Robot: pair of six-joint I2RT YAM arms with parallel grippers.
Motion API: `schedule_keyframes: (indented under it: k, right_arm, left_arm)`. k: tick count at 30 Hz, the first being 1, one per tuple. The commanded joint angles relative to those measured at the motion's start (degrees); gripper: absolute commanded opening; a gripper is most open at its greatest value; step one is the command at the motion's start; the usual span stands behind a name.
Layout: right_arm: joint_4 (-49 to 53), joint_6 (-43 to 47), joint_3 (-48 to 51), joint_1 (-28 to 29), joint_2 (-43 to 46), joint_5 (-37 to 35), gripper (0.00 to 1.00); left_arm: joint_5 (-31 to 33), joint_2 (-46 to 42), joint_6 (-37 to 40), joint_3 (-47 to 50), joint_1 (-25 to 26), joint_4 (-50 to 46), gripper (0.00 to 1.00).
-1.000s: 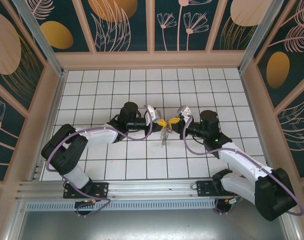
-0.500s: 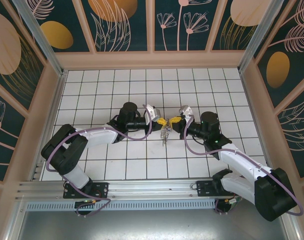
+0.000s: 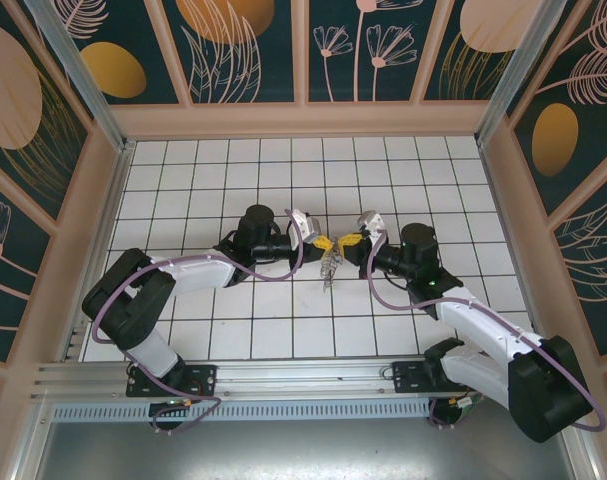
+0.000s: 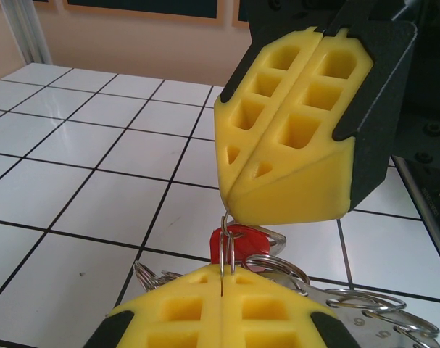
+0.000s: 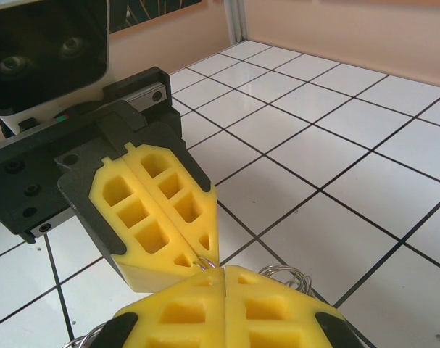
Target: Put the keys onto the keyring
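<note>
1. Yellow foam tips meet at the middle of the white-tiled worktop (image 3: 233, 190), where the left pincer (image 3: 322, 243) and the right pincer (image 3: 349, 240) face each other nose to nose.
2. Between them hangs the keyring (image 3: 329, 267), its silvery fringe trailing toward the near side of the scene.
3. Both pincers are fully closed. Seen from the left wrist, a thin doubled wire of the ring runs straight into the seam of the left pincer's pads, so that one has the ring clamped.
4. The same wire rises to the very tip of the right pincer; whether that tip grips it or only touches it cannot be told.
5. One red key (image 4: 243, 241) sits just behind the wire, below the right pincer's tip, with small silvery rings (image 4: 364, 301) spread to the right of it.
6. Compared with a second ago, the right arm has hardly moved, its tip still close to the left one; over the last half second nothing has shifted.
7. That pause suggests the pair have settled into position for threading. Whether the red key is already on the loop is not clear, so the task looks mid-way rather than finished.
</note>
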State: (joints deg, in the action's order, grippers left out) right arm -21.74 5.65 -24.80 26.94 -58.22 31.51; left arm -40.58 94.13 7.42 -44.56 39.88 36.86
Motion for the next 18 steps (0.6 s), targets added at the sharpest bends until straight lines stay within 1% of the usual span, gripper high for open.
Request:
schedule_keyframes:
  k: [1,18]
  right_arm:
    - [-2.46,1.11,-1.31,-0.66,1.03,0.31,0.0]
    - [-2.33,1.37,-1.85,-0.52,1.0,0.79,0.0]
  left_arm:
    - [-0.33,-1.49,-0.22,-0.02,-0.22,1.11,0.0]
    - [-0.04,-2.02,0.2,0.0,-0.21,0.49,0.0]
